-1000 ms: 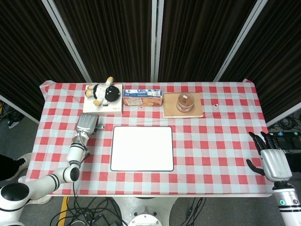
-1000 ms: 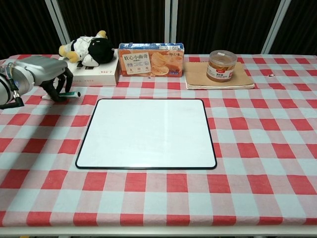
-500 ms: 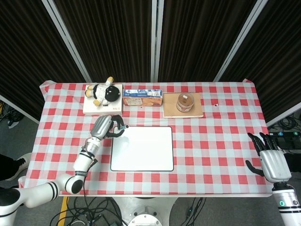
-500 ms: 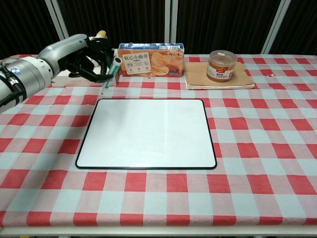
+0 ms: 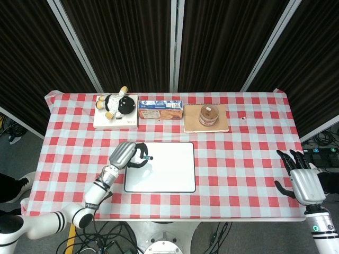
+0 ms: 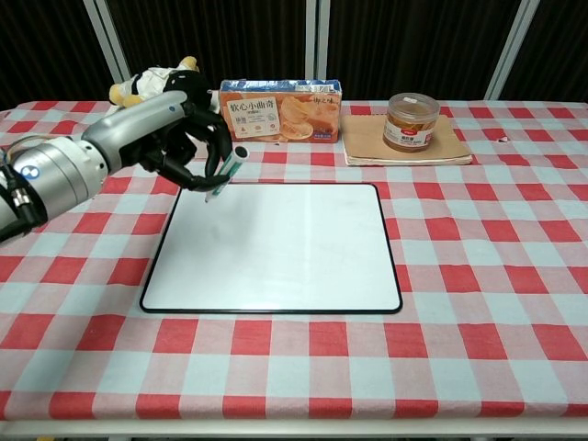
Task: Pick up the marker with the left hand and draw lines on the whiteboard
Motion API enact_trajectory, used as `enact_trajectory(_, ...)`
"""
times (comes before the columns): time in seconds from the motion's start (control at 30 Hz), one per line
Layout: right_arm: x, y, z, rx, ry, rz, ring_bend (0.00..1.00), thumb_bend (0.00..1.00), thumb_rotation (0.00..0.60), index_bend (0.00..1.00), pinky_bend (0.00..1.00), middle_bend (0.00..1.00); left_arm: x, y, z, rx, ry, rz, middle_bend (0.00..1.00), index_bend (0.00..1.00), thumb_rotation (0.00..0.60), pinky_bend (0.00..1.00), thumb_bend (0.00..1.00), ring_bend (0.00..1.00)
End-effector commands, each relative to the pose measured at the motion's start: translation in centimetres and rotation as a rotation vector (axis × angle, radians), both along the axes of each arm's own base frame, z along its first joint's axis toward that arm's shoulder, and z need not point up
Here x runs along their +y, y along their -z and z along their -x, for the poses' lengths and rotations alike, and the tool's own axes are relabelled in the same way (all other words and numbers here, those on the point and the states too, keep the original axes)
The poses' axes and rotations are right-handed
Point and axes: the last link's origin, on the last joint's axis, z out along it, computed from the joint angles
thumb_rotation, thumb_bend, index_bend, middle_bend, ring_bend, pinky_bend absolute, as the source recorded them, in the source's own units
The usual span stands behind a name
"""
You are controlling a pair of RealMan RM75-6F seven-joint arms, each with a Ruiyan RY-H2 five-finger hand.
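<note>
Fingers [image 6: 204, 147] of left hand [image 6: 179, 138] pinch the marker [image 6: 225, 175], tip down over the whiteboard [image 6: 276, 248] far-left corner. Moved there from the worktop's left side within the last second; pickup done, drawing next. Right hand [image 5: 303, 180] idle, fingers spread, near right edge.

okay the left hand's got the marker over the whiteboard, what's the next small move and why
Probably lower the left hand slightly until the marker tip touches the whiteboard. The marker is already held tip-down over the board's upper-left corner, and the board shows no line yet.
</note>
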Motion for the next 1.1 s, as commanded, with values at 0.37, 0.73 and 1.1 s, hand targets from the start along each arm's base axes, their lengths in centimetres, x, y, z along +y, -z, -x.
enact_trajectory(0.37, 0.2, -0.2, 0.0, 0.002, 0.002, 0.004, 0.0, 0.21, 0.6, 0.06, 0.0, 0.16, -0.1, 1.1, 0.7, 0.046, -0.041, 0.03, 0.63, 0.59, 0.6, 0.93, 0.42, 0.87)
enact_trajectory(0.73, 0.5, -0.4, 0.3, 0.004, 0.009, 0.01, 0.0, 0.21, 0.6, 0.06, 0.0, 0.16, 0.1, 2.4, -0.3, 0.034, -0.037, 0.046, 0.63, 0.59, 0.6, 0.93, 0.42, 0.87)
enact_trajectory(1.1, 1.0, -1.2, 0.6, 0.005, 0.02, 0.033, 0.0, 0.21, 0.6, 0.06, 0.0, 0.16, 0.4, 3.6, -4.8, -0.019, 0.035, 0.062, 0.63, 0.59, 0.6, 0.93, 0.42, 0.87)
